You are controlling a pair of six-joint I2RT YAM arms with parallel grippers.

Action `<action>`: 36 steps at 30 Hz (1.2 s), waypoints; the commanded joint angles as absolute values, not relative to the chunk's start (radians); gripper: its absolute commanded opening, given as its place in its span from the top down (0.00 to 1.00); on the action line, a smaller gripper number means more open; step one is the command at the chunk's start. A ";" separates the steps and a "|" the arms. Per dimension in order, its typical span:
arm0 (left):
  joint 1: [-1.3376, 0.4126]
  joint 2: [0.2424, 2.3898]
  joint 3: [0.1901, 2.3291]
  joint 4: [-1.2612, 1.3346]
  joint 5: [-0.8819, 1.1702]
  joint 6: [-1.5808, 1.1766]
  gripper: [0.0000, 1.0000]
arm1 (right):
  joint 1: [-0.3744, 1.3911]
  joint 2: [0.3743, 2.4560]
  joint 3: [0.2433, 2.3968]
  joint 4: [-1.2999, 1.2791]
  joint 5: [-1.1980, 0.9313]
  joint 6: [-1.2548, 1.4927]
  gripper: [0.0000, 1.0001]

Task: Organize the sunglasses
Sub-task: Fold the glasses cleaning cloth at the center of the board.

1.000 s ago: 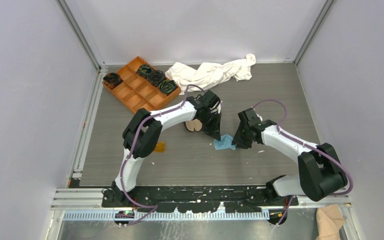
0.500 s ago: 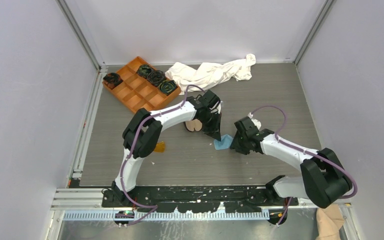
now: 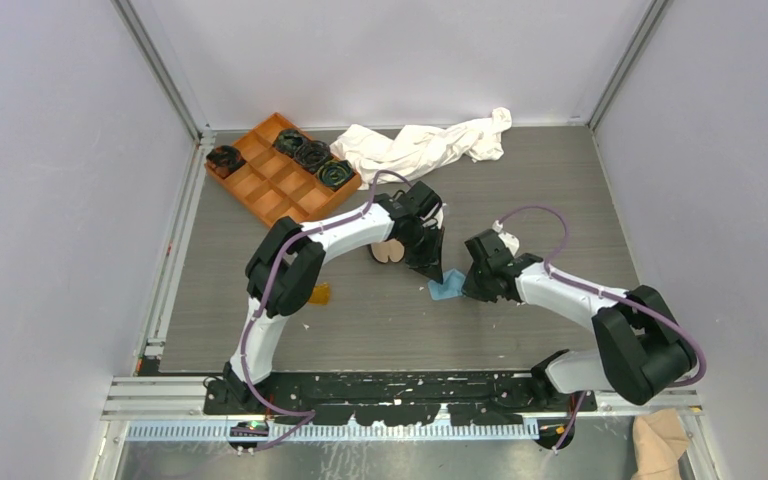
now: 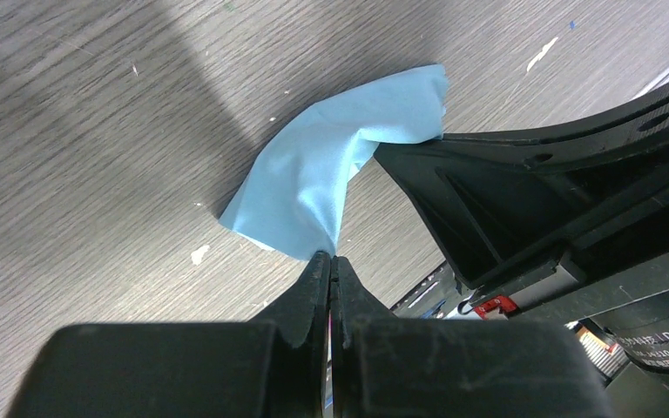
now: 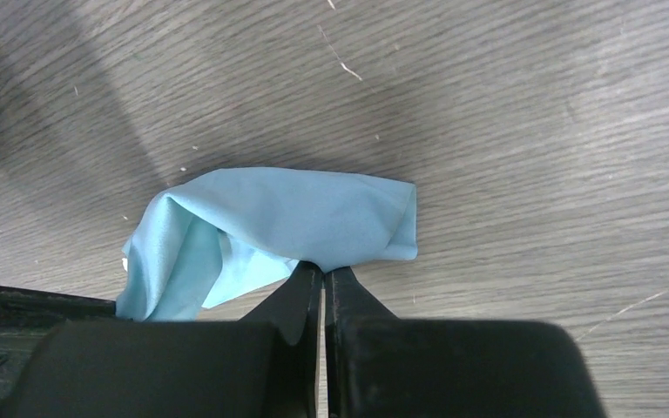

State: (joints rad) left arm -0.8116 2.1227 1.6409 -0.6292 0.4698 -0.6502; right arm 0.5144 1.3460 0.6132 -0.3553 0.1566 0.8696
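Top external | pinching cloth point(image 3: 446, 290) with left gripper point(image 3: 441, 272) and right gripper point(image 3: 467, 291) | leaving sunglasses point(image 3: 319, 294) lying leftward, nearer left gripper

The worktop point(image 3: 560, 200) is grey with a fine wood-grain pattern, flecked with small white specks. The blue cloth point(image 5: 296, 213) is a plain light blue. The left pincer point(image 4: 331, 261) and the right pincer point(image 5: 322, 272) are black. The left arm point(image 3: 345, 228) and right arm point(image 3: 570, 290) are white with black joints and purple cables. The tray point(image 3: 270, 186) is orange, its contents dark, perhaps green-black. The crumpled fabric point(image 3: 420, 145) is white. The sunglasses point(image 3: 319, 294) show amber.
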 commanded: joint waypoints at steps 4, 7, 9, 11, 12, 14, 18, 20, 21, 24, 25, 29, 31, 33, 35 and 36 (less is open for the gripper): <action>-0.816 2.101 1.637 -0.627 0.493 -0.648 1.00 | 0.517 1.224 0.618 -0.449 0.188 0.869 1.00; -0.816 2.076 1.624 -0.627 0.495 -0.647 1.00 | 0.518 1.146 0.643 -0.509 0.177 0.869 1.00; -0.818 2.055 1.617 -0.629 0.494 -0.647 1.00 | 0.518 1.113 0.662 -0.552 0.162 0.864 0.99; -0.821 2.038 1.612 -0.630 0.493 -0.647 1.00 | 0.518 1.097 0.680 -0.588 0.138 0.854 0.99; -0.822 2.029 1.610 -0.630 0.492 -0.647 1.00 | 0.518 1.096 0.686 -0.599 0.124 0.847 0.98; -0.824 2.017 1.608 -0.629 0.491 -0.649 1.00 | 0.518 1.107 0.690 -0.615 0.102 0.839 0.95; -0.828 2.013 1.599 -0.622 0.494 -0.653 1.00 | 0.518 1.139 0.630 -0.572 0.086 0.852 0.91; -0.832 2.016 1.597 -0.621 0.498 -0.655 1.00 | 0.518 1.145 0.595 -0.533 0.071 0.869 0.92; -0.836 2.017 1.594 -0.620 0.499 -0.656 1.00 | 0.518 1.150 0.585 -0.520 0.065 0.876 0.92; -0.844 2.020 1.592 -0.621 0.503 -0.654 1.00 | 0.517 1.161 0.570 -0.498 0.058 0.892 0.90; -0.846 2.020 1.592 -0.620 0.502 -0.654 1.00 | 0.517 1.160 0.568 -0.493 0.062 0.897 0.89; -0.851 2.023 1.595 -0.618 0.502 -0.655 1.00 | 0.518 1.154 0.570 -0.491 0.078 0.904 0.86; -0.853 2.024 1.595 -0.618 0.503 -0.655 1.00 | 0.518 1.155 0.575 -0.492 0.080 0.904 0.82; -0.854 2.026 1.597 -0.618 0.503 -0.656 1.00 | 0.518 1.160 0.581 -0.495 0.085 0.905 0.73; -0.857 2.027 1.598 -0.616 0.507 -0.658 1.00 | 0.518 1.161 0.583 -0.495 0.086 0.905 0.68; -0.858 2.029 1.598 -0.616 0.506 -0.658 1.00 | 0.518 1.160 0.581 -0.495 0.086 0.905 0.68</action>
